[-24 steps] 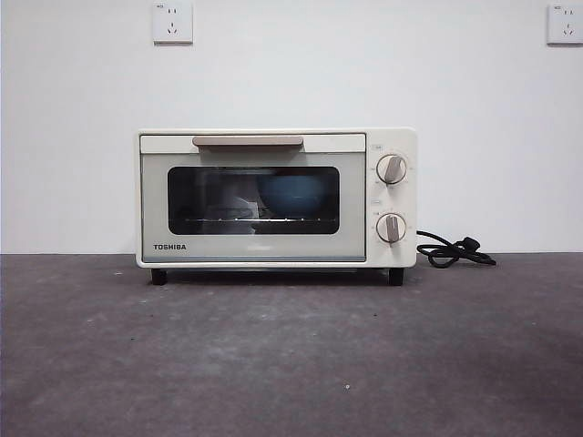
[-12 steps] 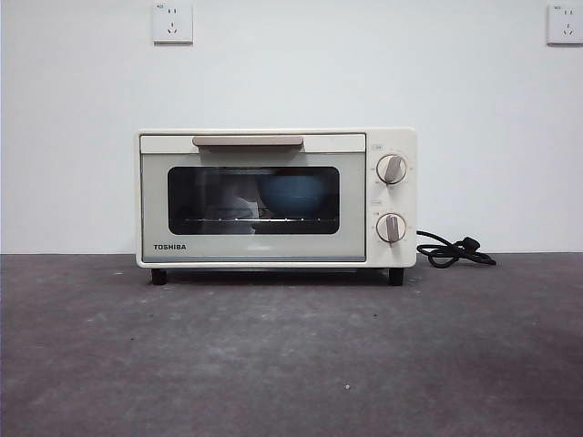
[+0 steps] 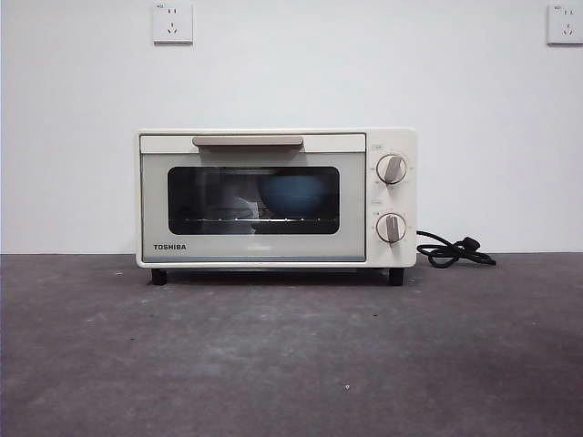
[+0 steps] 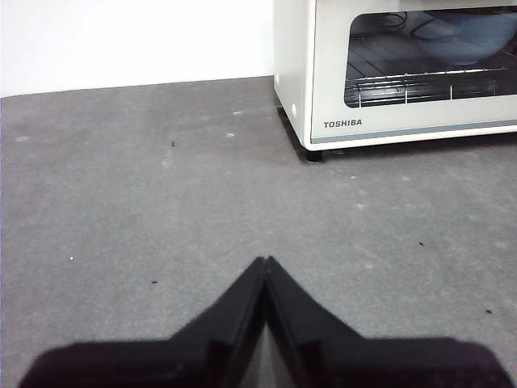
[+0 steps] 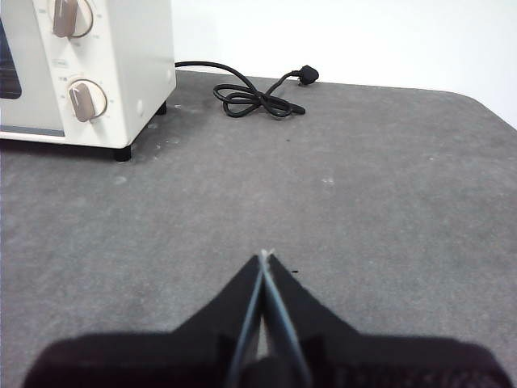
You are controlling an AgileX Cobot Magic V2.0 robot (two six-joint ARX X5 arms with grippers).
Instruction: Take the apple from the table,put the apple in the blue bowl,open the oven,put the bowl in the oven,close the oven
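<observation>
We are seeing the oven point(image 3: 276, 198) sitting shut at the table's point(image 3: 291, 355) far edge, the blue bowl point(image 3: 293, 194) resting on its rack behind the glass. Our left end effector point(image 4: 265, 260) and right end effector point(image 5: 263, 254) are hovering over bare table, jaws pressed together, holding nothing.

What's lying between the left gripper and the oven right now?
Only bare table. The left wrist view shows nothing between the left gripper, fingers closed together, and the oven, which stands shut with the blue bowl inside.
</observation>
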